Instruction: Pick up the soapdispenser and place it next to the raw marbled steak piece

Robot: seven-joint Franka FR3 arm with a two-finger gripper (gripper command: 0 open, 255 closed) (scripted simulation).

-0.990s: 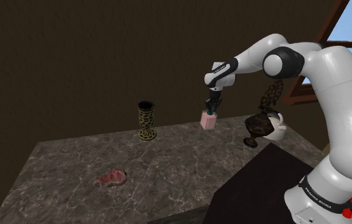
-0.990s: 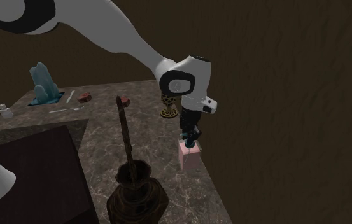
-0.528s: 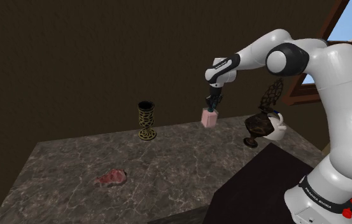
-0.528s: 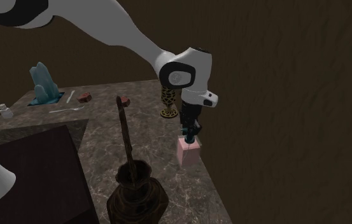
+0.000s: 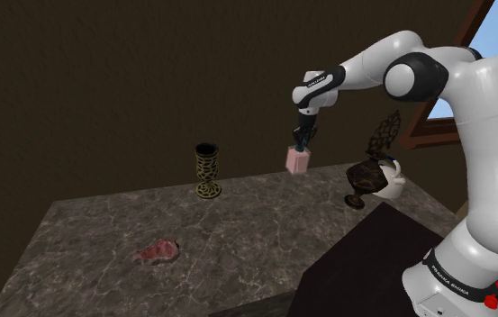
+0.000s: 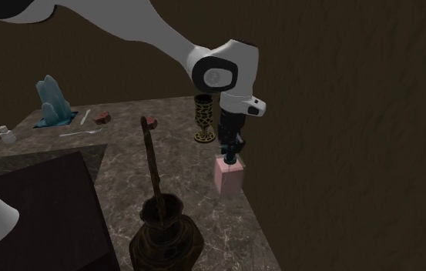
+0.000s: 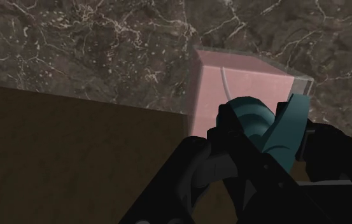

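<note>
The soap dispenser [image 5: 298, 159] is a pink square block with a teal pump top [image 7: 263, 124]. My gripper [image 5: 302, 139] is shut on that pump and holds the dispenser in the air above the far edge of the dark marble counter [image 5: 238, 225]. In the second exterior view the dispenser [image 6: 229, 176] hangs under the gripper [image 6: 233, 152] near the counter's right edge. The raw marbled steak piece [image 5: 158, 249], red and white, lies flat on the counter toward the shoulder view's lower left, well away from the dispenser. It also shows small [image 6: 151, 121] at the far end of the counter.
A dark patterned goblet [image 5: 206, 171] stands between dispenser and steak. A brown ornate vase with a tall stem [image 5: 369, 171] and a white round pot [image 5: 394, 180] sit by the arm's side. A blue holder [image 6: 51, 102], a utensil [image 6: 76, 133], and another meat piece [image 6: 102, 118] lie at the counter's far end.
The gripper has risen with the dispenser in it and drifted slightly toward the shoulder view's right. Everything else stays in place.
</note>
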